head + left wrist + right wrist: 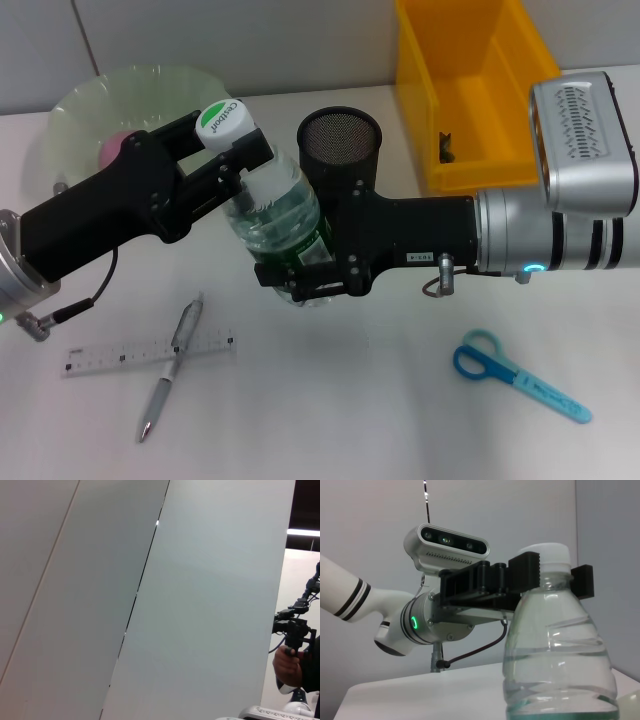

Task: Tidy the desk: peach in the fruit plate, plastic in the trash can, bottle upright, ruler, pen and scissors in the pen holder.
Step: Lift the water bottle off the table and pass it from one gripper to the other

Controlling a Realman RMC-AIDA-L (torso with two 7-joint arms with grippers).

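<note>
Upright clear bottle [275, 215], white-capped, midair

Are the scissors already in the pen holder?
No, the scissors lie flat on the desk, apart from the pen holder.

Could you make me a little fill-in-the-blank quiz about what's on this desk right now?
1. Both grippers are holding the ____.
2. The left gripper grips it just under its ____, while the right gripper clamps the body.
3. The pen lies across the ____.
4. The scissors have handles coloured ____.

Missing words: bottle; cap; ruler; blue
</note>
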